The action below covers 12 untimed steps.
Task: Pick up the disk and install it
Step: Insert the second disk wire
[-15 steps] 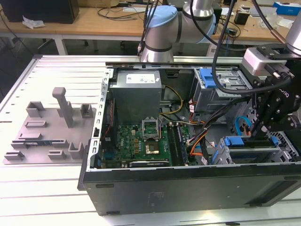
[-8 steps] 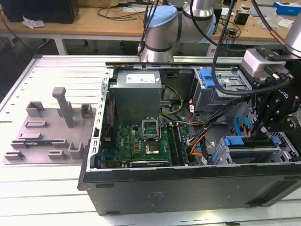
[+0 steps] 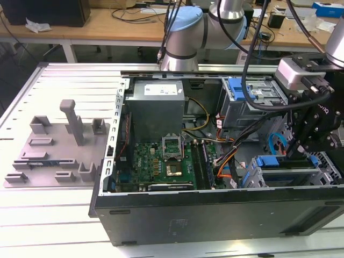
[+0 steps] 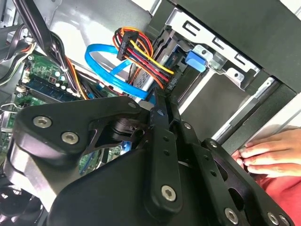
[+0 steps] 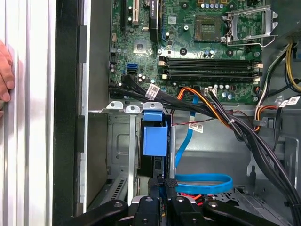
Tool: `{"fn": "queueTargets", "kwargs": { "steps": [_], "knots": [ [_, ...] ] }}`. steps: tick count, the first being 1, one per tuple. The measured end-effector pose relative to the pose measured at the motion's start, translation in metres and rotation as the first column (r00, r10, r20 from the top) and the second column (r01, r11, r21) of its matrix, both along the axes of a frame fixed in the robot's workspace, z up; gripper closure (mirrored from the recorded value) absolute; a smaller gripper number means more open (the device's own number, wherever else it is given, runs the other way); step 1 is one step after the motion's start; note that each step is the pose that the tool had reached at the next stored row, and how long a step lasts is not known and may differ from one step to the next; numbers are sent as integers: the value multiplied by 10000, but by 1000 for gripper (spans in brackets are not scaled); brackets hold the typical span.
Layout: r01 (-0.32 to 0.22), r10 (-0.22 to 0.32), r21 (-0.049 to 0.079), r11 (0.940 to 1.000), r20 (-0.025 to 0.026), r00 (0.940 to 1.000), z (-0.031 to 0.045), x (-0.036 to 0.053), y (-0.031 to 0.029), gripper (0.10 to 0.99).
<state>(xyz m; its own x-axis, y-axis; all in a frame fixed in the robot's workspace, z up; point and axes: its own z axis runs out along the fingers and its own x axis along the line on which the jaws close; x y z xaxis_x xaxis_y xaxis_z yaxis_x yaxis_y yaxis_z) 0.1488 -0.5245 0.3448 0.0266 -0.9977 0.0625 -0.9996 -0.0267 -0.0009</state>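
Observation:
The disk [image 5: 154,140] stands edge-on in the grey drive cage [image 5: 123,141] at the front corner of the open computer case [image 3: 215,207], and its blue carrier frame faces the first wrist camera. In the exterior view the disk's blue frame [image 3: 277,161] lies in the cage at the exterior view's right, under the black gripper [image 3: 297,146]. The gripper [image 5: 164,184] is shut on the disk's near end, and its fingers [image 4: 159,106] meet just below the bundled cables.
A blue data cable [image 5: 204,181] and a bundle of red, yellow and black power wires [image 4: 141,49] run close to the fingers. A person's hand [image 4: 268,155] rests on the table beside the case. A second cage with a blue latch [image 3: 239,88] sits further back. A grey fixture plate [image 3: 54,145] lies outside the case.

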Motion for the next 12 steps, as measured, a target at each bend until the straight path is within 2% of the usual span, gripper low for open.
{"fn": "queueTargets", "kwargs": {
  "steps": [12],
  "knots": [
    [0,0,-1,10000,3,10000,-60,0,0,925]
  ]
}}
